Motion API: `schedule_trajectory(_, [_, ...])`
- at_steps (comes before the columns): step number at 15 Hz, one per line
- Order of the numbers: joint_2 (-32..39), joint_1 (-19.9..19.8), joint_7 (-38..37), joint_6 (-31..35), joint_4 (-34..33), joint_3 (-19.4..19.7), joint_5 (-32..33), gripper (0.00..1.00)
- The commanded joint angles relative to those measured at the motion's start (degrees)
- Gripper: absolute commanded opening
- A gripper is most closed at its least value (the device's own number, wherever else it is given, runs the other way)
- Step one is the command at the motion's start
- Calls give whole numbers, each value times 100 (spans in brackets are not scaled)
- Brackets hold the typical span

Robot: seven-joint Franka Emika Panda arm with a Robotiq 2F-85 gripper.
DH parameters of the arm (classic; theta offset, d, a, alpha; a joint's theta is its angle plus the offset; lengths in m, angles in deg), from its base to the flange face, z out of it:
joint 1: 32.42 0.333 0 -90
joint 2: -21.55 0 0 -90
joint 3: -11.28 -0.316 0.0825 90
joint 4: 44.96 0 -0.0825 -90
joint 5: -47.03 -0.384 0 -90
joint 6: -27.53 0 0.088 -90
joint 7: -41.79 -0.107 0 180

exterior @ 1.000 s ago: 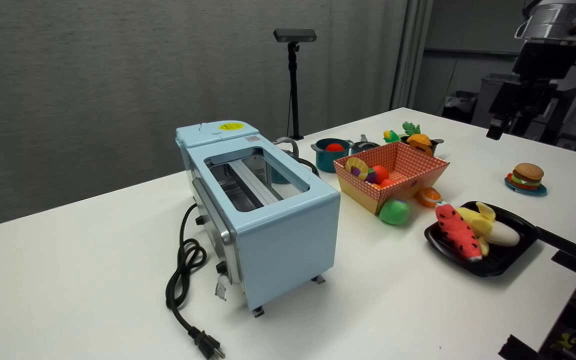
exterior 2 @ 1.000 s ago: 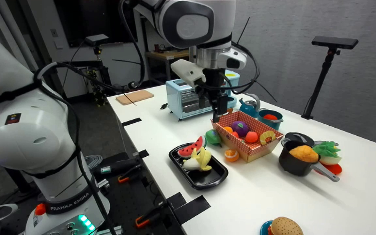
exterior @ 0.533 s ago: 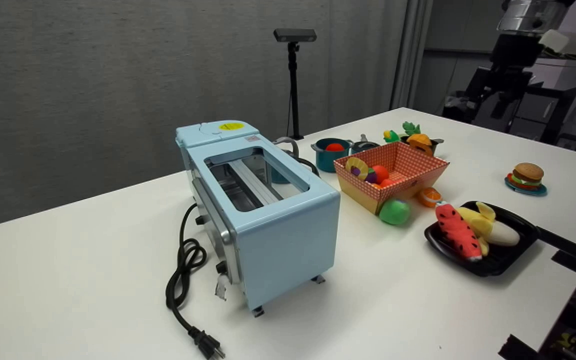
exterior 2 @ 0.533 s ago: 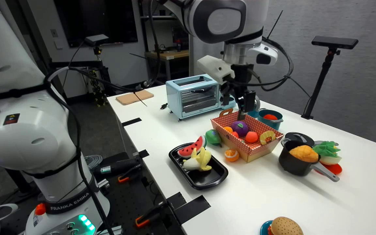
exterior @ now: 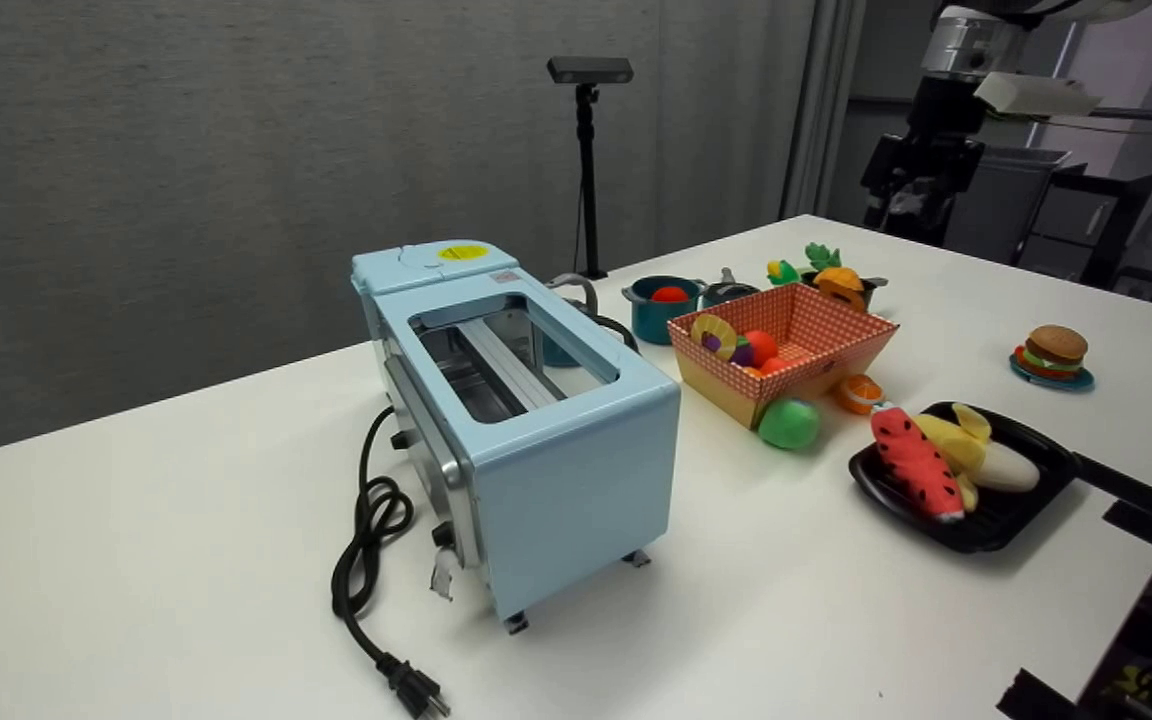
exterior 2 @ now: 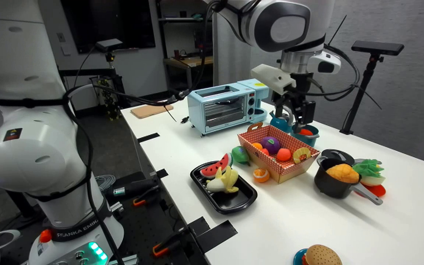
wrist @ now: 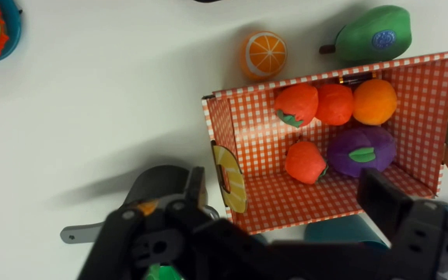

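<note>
The black two-finger gripper [wrist: 280,177] is released and points down toward a red-and-white checked box-shaped basket [wrist: 263,147]. The basket contains a purple plush fruit with a green leaf [wrist: 358,146], an orange round fruit [wrist: 375,102] and three red fruits [wrist: 335,104]. Obstacles around the basket: a teal round pot [exterior: 661,320] just beside one long wall, a black grey-handled saucepan [exterior 2: 331,185] near one short end, a green oval fruit [wrist: 379,37] beside the opposite long wall.

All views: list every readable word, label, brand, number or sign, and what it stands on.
"FRANKA EMIKA" on the robot's base, end partly hidden.
Too blurred: blue sticker on the green toy fruit.
Too small: yellow sticker and little label on toaster oven.
Too small: black label on the arm.
</note>
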Motion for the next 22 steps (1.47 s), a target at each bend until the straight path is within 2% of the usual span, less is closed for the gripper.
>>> schedule_trajectory(1, [617,-260,66,-174,-729,-126,-273,100])
schedule_trajectory(7, [1191,-386,-16,-130,-1229,-236,-229,100])
schedule_trajectory(12, [1523,-310,-61,-146,-1485,-451,-138,100])
schedule_trajectory(16, [1876,-387,-77,-249,-1982,-595,-249,100])
schedule_trajectory(22, [2252,-618,-45,-312,-2666,-599,-333,100])
